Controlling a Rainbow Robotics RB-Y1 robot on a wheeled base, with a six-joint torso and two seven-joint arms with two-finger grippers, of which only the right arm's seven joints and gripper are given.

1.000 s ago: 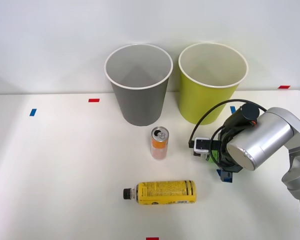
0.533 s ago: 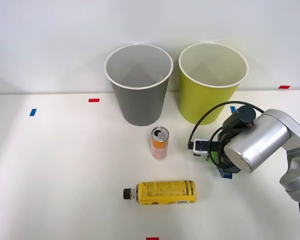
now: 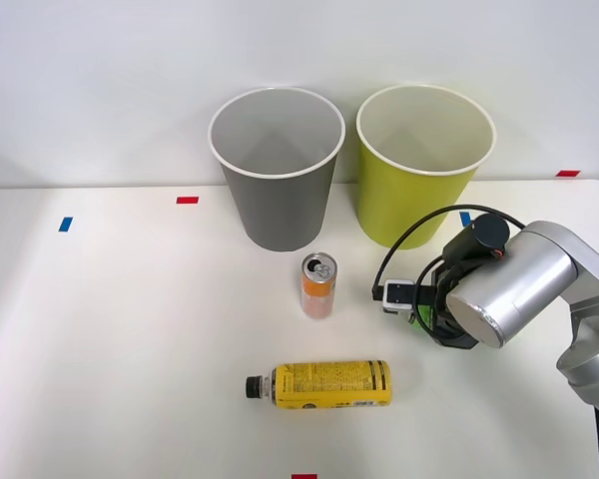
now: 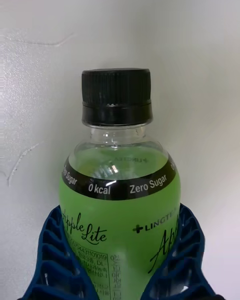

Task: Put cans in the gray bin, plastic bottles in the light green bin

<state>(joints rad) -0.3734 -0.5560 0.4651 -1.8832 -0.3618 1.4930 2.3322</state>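
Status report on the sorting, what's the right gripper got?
Right gripper shut on green bottle. Can upright before the gray bin, yellow bottle lying on table. Light green bin close behind the arm, way open.

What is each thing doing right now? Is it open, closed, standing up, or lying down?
Orange can: standing upright, top opened.
Yellow-label bottle: lying on its side, black cap on.
Green-label bottle: capped, held between the blue fingers.
Right tool: closed around the green-label bottle.
Gray bin: upright, nothing visible inside.
Light green bin: upright, nothing visible inside.
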